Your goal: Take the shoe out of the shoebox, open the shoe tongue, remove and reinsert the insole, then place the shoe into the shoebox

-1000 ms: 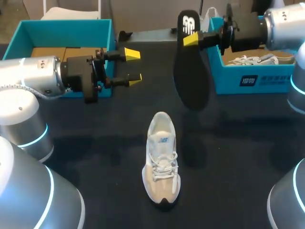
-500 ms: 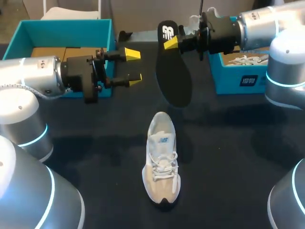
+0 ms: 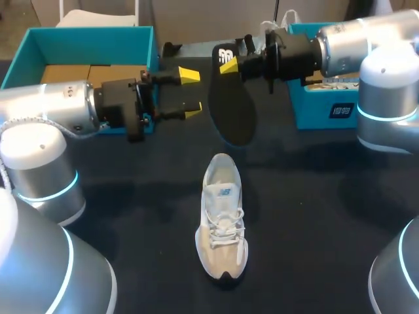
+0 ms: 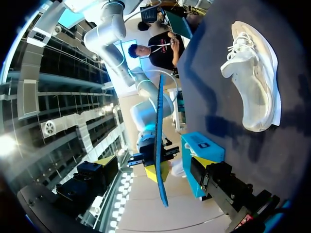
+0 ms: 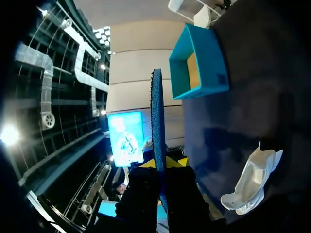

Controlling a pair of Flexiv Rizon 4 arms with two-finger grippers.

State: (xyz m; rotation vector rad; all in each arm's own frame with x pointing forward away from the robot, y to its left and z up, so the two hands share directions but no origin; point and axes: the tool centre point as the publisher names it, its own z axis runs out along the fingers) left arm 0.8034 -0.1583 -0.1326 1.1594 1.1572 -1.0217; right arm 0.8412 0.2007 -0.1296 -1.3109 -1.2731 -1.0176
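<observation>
One black insole point(image 3: 234, 106), white-marked heel

White shoe point(image 3: 222, 222) upright on table point(image 3: 321, 216), black insole point(image 3: 233, 108) hanging beyond

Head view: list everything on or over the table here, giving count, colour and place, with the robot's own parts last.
shoe: 1, white and beige, lying mid-table
insole: 1, black, hanging above the table beyond the shoe
left shoebox: 1, teal, far left
right shoebox: 1, teal, far right
table: 1, black
left gripper: 1, yellow-tipped fingers open, beside the insole, apart from it
right gripper: 1, fingers shut on the insole's upper end
</observation>
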